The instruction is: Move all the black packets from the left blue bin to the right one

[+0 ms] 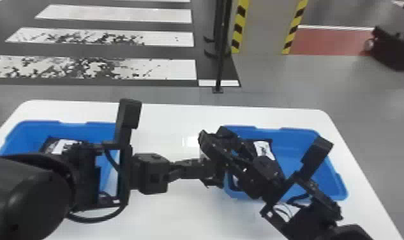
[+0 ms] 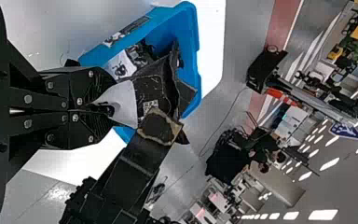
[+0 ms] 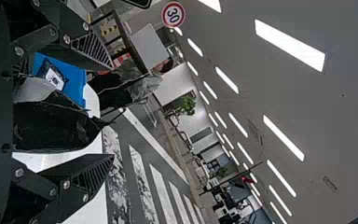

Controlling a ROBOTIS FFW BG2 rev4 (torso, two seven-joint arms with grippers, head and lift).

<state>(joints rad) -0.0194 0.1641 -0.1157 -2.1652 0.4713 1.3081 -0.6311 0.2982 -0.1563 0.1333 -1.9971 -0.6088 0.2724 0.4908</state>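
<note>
Packet (image 2: 154, 91) in mid-air above the table (image 1: 178, 121), between the bins and close to the near side of the right bin (image 1: 293, 159), and it looks like a handover! The left gripper (image 2: 105, 109) has its fingers pinched together on the packet's pale end. Across from it, the right gripper (image 3: 112, 113) stands wide, one finger to each side of the packet's black body, with no clamp on it that I can see.

So what does this call for? Keep the left hold firm and level, then bring the right fingers in slowly and evenly, so neither one shoves the packet round. It wants a deep bite on the broad black part, well away from the left fingertips. Only once that grip is sure should the left fingers part and draw straight back; let go early and the packet could drop to the table or catch the bin's rim. The wrapping looks soft, so expect it to fold.

After that, over the right bin, lowered beside the packet (image 1: 264, 149) lying in there. And the job isn't finished: the left bin (image 1: 44, 126) has another packet (image 1: 62, 146) waiting!
</note>
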